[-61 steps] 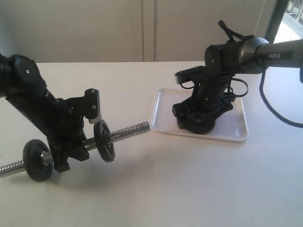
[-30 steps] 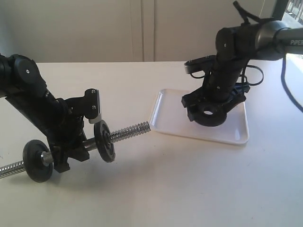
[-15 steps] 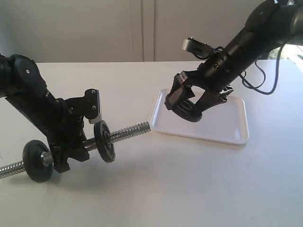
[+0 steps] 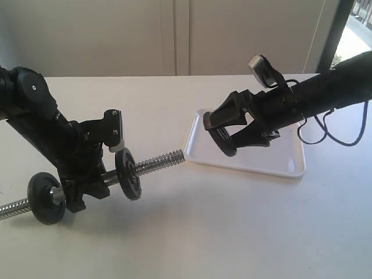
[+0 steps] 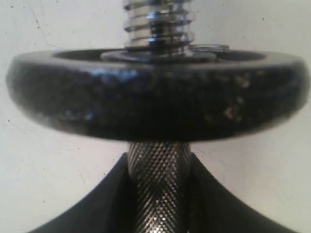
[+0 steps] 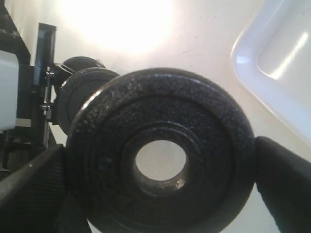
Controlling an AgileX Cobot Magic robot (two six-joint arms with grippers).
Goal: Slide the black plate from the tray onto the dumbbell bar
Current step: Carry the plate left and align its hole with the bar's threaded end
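Well, the right gripper [image 4: 220, 135] is clutching the black plate [image 6: 204, 145] on edge, lifted over the tray [image 4: 285, 163], while well apart from the tray the left gripper [image 4: 84, 187] is clamping the dumbbell bar [image 4: 165, 158].

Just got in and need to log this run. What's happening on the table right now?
The left gripper clamps a chrome dumbbell bar with threaded ends, which already carries two small black iron discs. The right gripper holds a third round black cast-iron plate upright in the air, off the shallow white plastic tray, facing roughly toward the bar's free threaded end. It is not yet on the bar.
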